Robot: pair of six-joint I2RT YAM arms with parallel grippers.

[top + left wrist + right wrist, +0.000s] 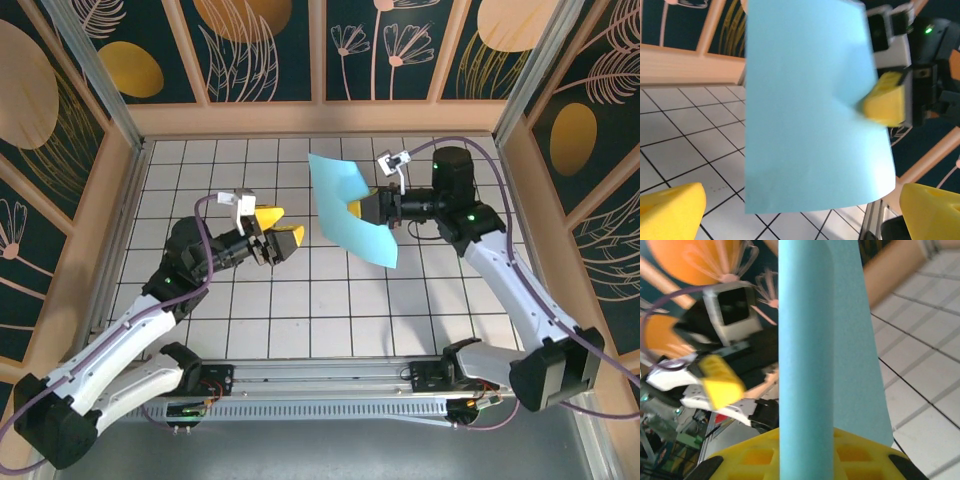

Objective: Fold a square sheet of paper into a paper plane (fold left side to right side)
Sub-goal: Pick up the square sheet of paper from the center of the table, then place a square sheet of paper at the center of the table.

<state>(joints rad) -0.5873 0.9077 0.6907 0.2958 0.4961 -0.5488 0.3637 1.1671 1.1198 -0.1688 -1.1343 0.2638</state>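
Over the white tiled table, the left gripper sits at about 9 o'clock of centre. Its yellow fingers are spread wide with nothing between them, and they face 3 o'clock. Toward 2 o'clock from it, and apart from it, the square sheet of paper is lifted off the tiles, bowed and nearly upright. The right gripper pinches the sheet's 3 o'clock edge, jaws closed on the paper.

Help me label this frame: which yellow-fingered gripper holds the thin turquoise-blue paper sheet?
The right gripper: its yellow fingers pinch the turquoise-blue paper sheet in mid-air. The left gripper stands open, clear of it.
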